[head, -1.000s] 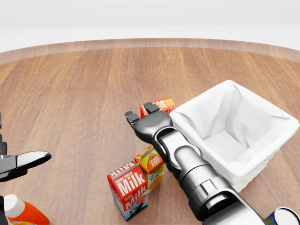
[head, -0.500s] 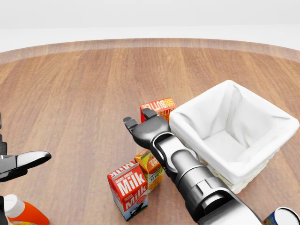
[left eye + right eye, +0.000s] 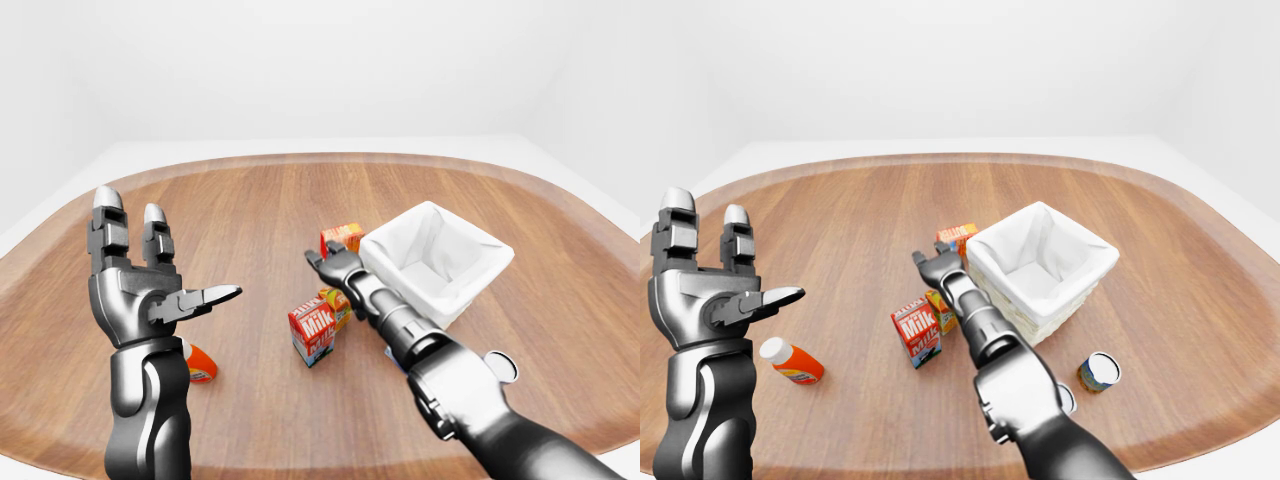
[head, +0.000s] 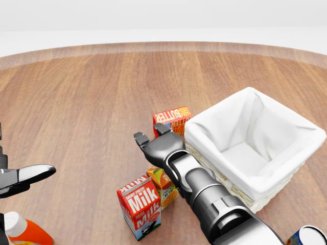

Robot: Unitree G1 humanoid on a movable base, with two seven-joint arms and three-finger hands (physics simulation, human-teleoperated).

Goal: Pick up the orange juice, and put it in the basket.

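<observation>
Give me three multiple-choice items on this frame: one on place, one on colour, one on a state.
1. In the head view, where is the milk carton relative to the orange juice carton?
A. lower left
B. upper right
C. inside the basket

2. What colour is the basket's lining?
A. blue
B. white
C. green

3. What is the left robot hand doing?
A. gripping the bottle
B. resting in the basket
C. raised, open, holding nothing

Answers:
1. A: the milk carton stands lower left of the orange juice carton.
2. B: the basket shows white cloth.
3. C: the left robot hand has its fingers spread in the air, above the bottle.
</observation>
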